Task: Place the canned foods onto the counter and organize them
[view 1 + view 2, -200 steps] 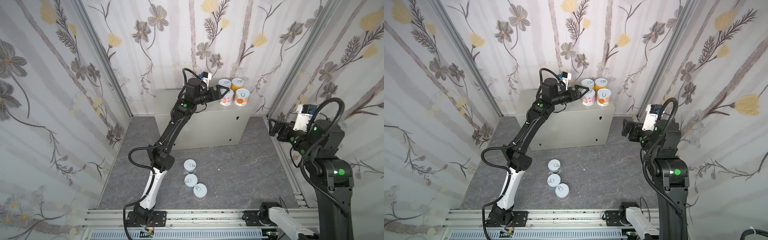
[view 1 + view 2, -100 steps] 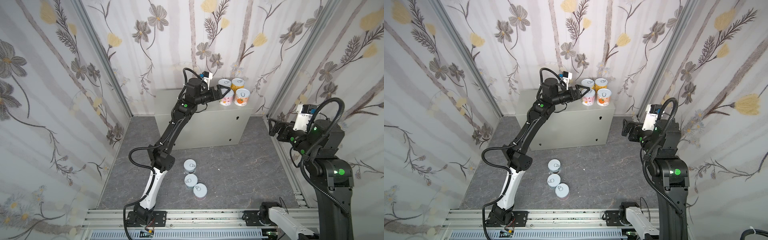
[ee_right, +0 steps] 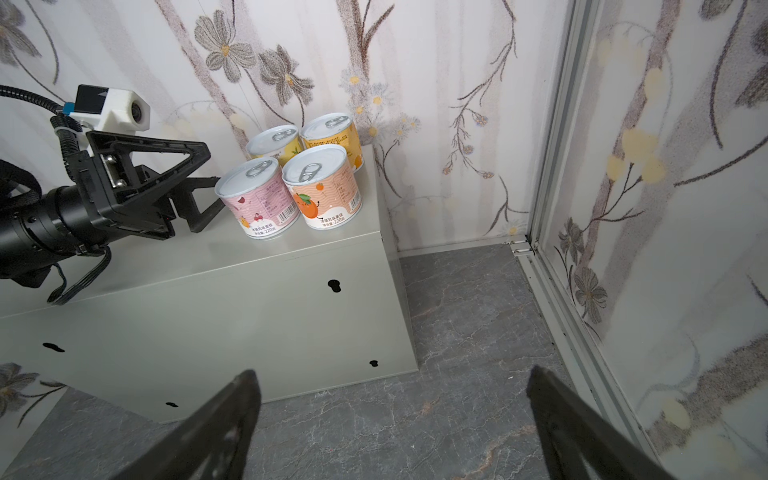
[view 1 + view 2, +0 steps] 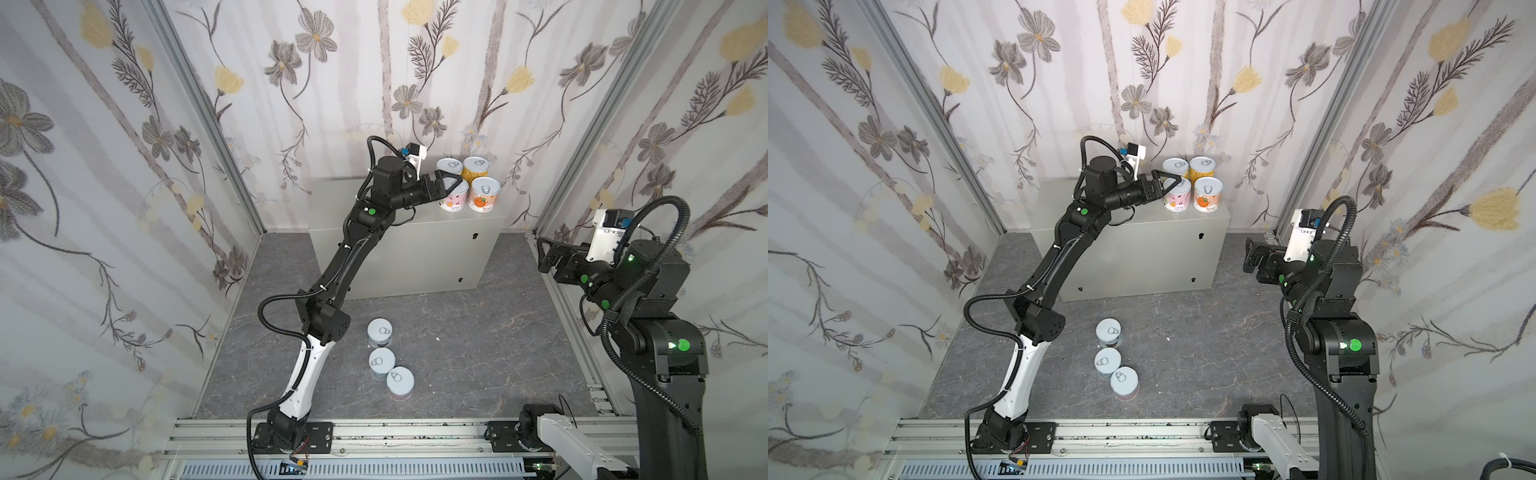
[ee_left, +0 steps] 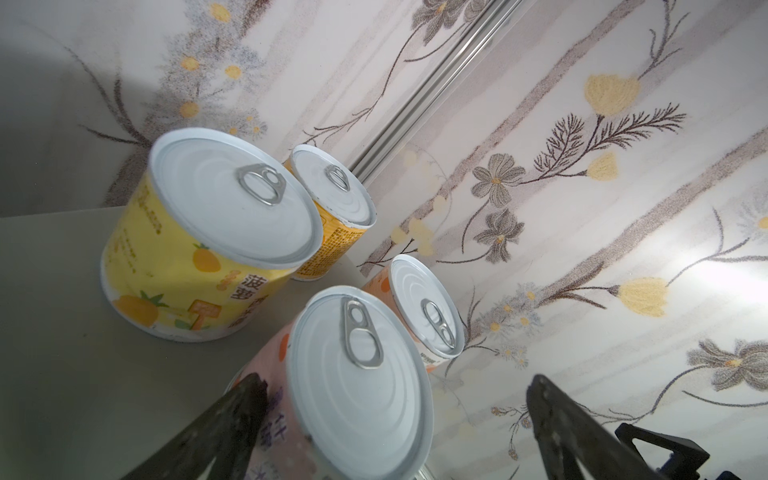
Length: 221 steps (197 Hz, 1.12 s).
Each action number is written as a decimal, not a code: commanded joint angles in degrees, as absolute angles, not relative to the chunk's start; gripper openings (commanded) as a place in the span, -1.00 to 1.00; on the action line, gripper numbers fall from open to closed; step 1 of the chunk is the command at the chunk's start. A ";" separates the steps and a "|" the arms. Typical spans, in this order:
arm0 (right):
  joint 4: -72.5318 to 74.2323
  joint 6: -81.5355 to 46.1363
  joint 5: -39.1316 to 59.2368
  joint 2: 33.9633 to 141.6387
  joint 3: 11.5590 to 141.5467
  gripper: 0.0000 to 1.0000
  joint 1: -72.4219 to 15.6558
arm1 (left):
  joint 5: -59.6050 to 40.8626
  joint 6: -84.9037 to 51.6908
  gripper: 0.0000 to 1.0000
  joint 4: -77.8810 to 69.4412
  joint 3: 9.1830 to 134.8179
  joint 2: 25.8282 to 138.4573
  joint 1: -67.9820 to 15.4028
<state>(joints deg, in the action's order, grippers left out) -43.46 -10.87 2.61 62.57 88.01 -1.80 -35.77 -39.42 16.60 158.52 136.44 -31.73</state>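
Several canned foods stand in a tight square at the right end of the counter (image 4: 424, 257): a pink one (image 4: 455, 201), an orange one (image 4: 483, 197) and two yellow ones (image 4: 476, 168) behind. Three more tins (image 4: 379, 331) (image 4: 381, 360) (image 4: 400, 380) stand on the floor. My left gripper (image 4: 456, 183) is open over the counter top, and the pink tin (image 5: 357, 374) sits just between its fingertips. At the right wall my right gripper (image 4: 540, 253) hangs open and empty above the floor (image 3: 390, 382).
The cell is closed in by flowered walls (image 4: 124, 166) on three sides. A metal rail (image 4: 374, 432) runs along the front. The counter top left of the tins (image 3: 124, 266) is bare, with the left arm lying over it. The floor is dark grey marble (image 4: 478, 340).
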 commanded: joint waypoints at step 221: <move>-41.39 -10.72 2.84 62.70 87.80 0.99 -1.85 | -32.69 -36.03 1.00 15.51 159.22 134.95 -30.73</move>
<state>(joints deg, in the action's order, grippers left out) -43.44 -10.87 2.59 62.30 87.79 -1.80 -34.04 -38.26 16.40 158.63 136.66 -31.33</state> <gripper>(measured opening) 0.996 0.997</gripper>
